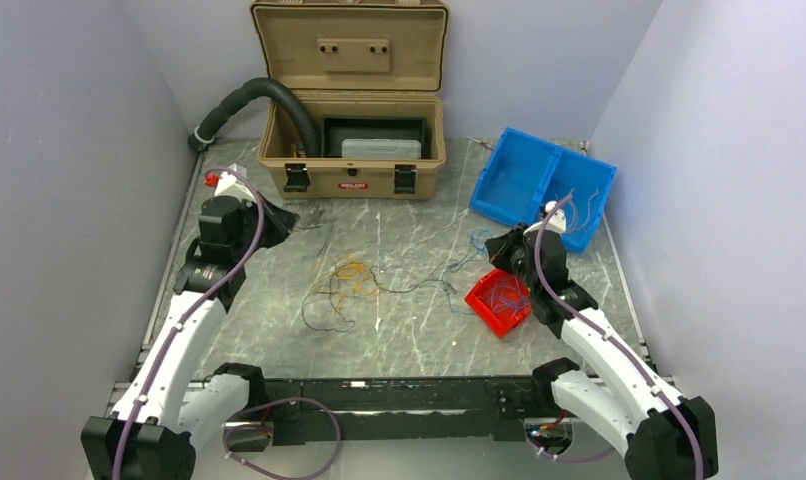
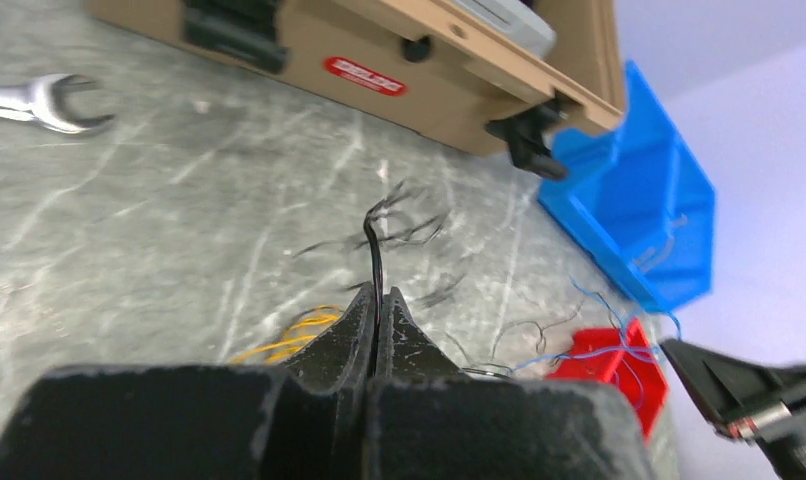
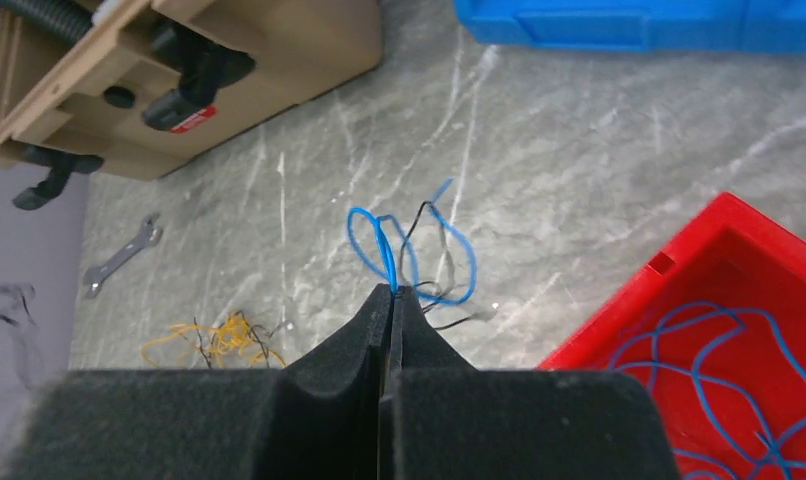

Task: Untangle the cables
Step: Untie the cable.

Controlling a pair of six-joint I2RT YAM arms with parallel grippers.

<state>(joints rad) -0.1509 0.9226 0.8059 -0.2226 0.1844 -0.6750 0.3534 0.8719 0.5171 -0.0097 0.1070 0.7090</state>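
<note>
The cables lie as a loose tangle mid-table: yellow-orange strands (image 1: 354, 275), thin black loops (image 1: 324, 310) and a blue strand (image 1: 476, 240) running toward the right. My left gripper (image 2: 379, 293) hovers at the left rear of the table, near the case. It is shut on a bunch of black cable (image 2: 376, 240) that sticks up from its tips. My right gripper (image 3: 392, 290) is well above the table beside the red bin (image 3: 669, 275), shut on a looped blue cable (image 3: 364, 240) with a black strand threaded through it. More blue cables lie inside the red bin.
An open tan case (image 1: 354, 150) stands at the back with a black corrugated hose (image 1: 249, 100) leading into it. A blue two-part bin (image 1: 509, 175) sits at the back right. A wrench (image 3: 119, 262) lies on the table in front of the case.
</note>
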